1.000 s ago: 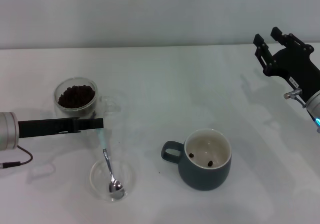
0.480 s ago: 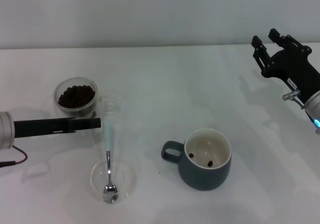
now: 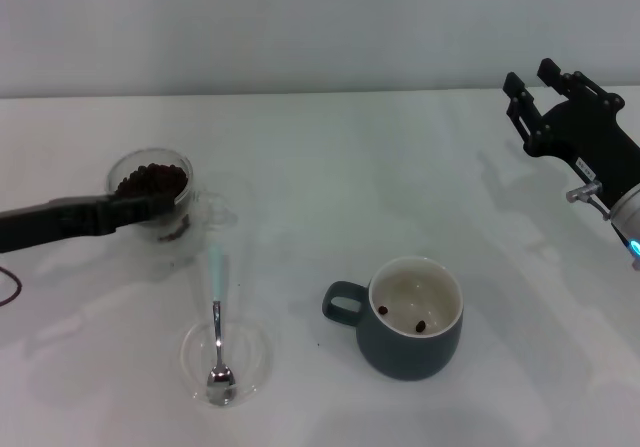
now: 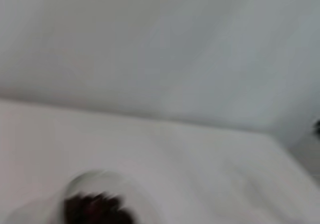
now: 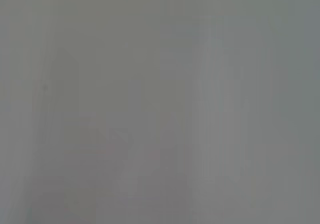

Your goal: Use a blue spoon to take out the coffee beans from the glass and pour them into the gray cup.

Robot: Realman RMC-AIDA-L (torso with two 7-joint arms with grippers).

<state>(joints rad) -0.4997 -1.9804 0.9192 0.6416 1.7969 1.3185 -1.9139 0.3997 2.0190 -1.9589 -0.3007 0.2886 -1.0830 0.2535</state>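
The blue spoon (image 3: 216, 312) lies free, its metal bowl in a flat clear saucer (image 3: 252, 359) and its pale blue handle pointing toward the glass. The glass (image 3: 172, 231) stands at the left with a heap of coffee beans (image 3: 150, 179) inside; it also shows in the left wrist view (image 4: 92, 180). My left gripper (image 3: 158, 204) reaches in from the left edge, across the front of the glass near its rim, and holds nothing. The gray cup (image 3: 412, 349) stands at front centre with two beans (image 3: 420, 324) inside. My right gripper (image 3: 532, 77) is open and raised at the far right.
The white table (image 3: 330, 187) runs back to a pale wall. A single stray bean (image 3: 319, 344) lies on the table left of the gray cup's handle. The right wrist view shows only a blank grey surface.
My left gripper has let go of the spoon handle and moved back and left to the front of the glass. The spoon has settled into the saucer. The right arm has not moved.
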